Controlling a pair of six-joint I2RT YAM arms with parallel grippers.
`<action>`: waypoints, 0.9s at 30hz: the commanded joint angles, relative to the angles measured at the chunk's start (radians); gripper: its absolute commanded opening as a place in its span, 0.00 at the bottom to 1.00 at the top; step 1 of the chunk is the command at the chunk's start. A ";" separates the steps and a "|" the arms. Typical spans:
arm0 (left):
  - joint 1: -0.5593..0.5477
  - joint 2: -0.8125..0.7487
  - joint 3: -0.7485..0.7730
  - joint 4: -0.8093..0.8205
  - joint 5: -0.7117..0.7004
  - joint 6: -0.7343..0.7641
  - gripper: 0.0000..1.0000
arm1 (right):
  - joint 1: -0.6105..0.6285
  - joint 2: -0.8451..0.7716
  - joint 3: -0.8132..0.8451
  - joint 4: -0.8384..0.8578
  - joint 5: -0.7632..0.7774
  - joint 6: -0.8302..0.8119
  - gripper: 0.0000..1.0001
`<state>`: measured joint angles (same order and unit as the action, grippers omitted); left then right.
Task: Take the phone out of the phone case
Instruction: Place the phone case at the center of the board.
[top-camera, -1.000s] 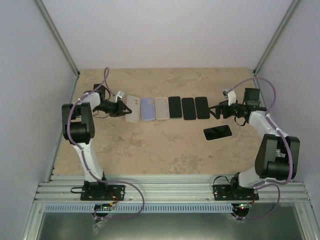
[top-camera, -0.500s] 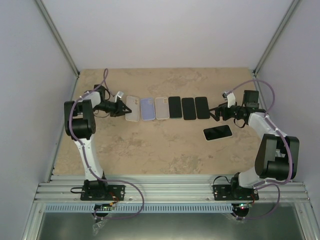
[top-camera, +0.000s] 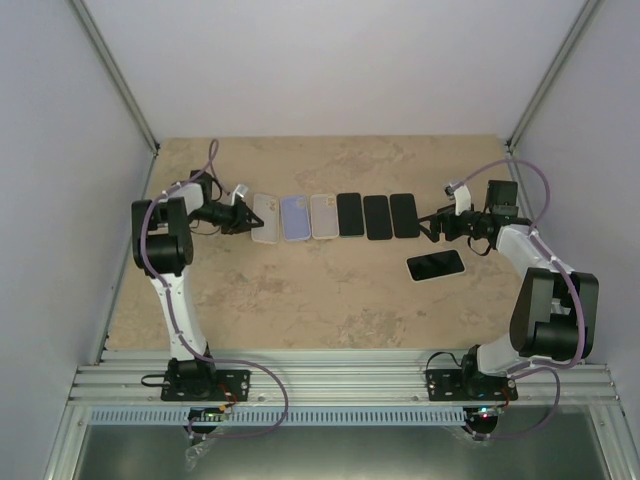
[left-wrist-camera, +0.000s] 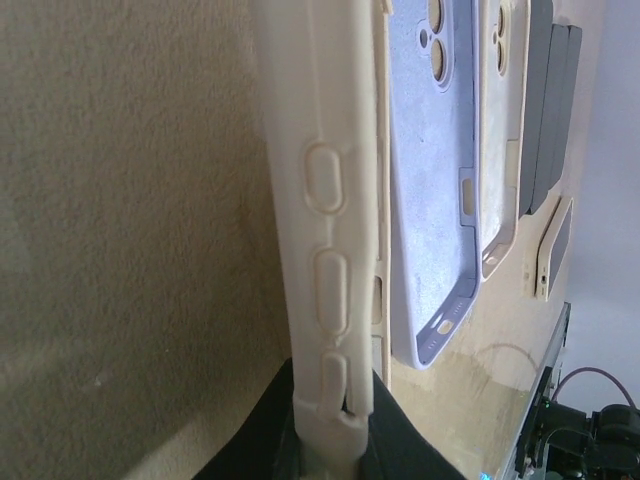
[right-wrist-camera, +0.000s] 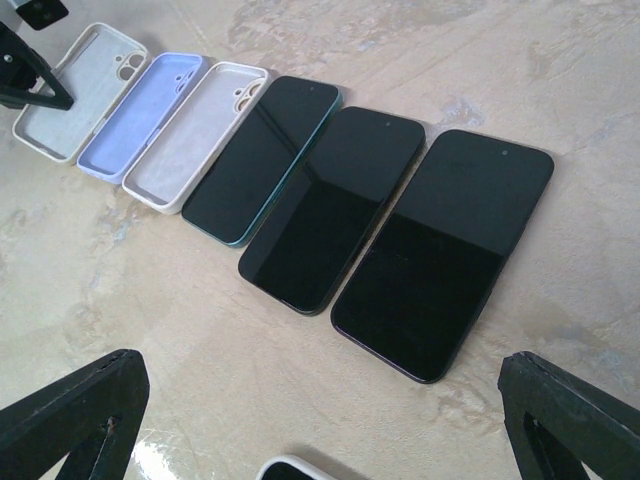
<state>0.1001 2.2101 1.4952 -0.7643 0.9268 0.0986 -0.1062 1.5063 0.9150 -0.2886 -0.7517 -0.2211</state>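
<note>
Beige marbled tabletop (top-camera: 330, 300) under everything, with pale walls on three sides.

At far left, left gripper (top-camera: 233, 216) low over the surface, clamped shut on the left-hand wall of a cream case (top-camera: 265, 218). In the left wrist view, black fingers (left-wrist-camera: 400, 452) pinching that wall from both sides, with a line of button bumps running along it. Impossible to tell whether the case lies flat or is tipped up.

Just right of it, a lilac case (top-camera: 295, 217), hollow side up, camera cut-out at the far end. Beside that, a pale case (top-camera: 323, 216), likewise empty and hollow side up. Next in the same row, three black phones (top-camera: 376, 216), close together, screens up and dark.

Nearer the arms and right of the row, the cased phone (top-camera: 436, 265): flat, screen up, lying crosswise, apart from the other phones, with a white rim round its dark glass. Only one white corner of it visible at the lower edge of the right wrist view.

At far right, right gripper (top-camera: 432, 222) spread wide and holding nothing, just right of the last black phone and just beyond the cased phone. In the right wrist view, its dark fingertips at the two lower corners, with the row of phones and cases between and beyond them.
</note>
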 joint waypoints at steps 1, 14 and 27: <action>-0.008 0.029 0.028 0.008 -0.005 0.000 0.00 | -0.004 0.000 -0.002 0.019 -0.008 -0.007 0.98; -0.054 0.034 0.043 0.031 -0.023 -0.030 0.03 | -0.004 0.003 -0.004 0.021 -0.016 -0.004 0.98; -0.059 -0.053 0.015 0.070 -0.187 -0.075 0.41 | -0.004 -0.010 0.003 0.012 -0.025 -0.014 0.98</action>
<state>0.0422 2.2086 1.5196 -0.7277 0.8516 0.0360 -0.1062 1.5085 0.9150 -0.2878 -0.7536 -0.2211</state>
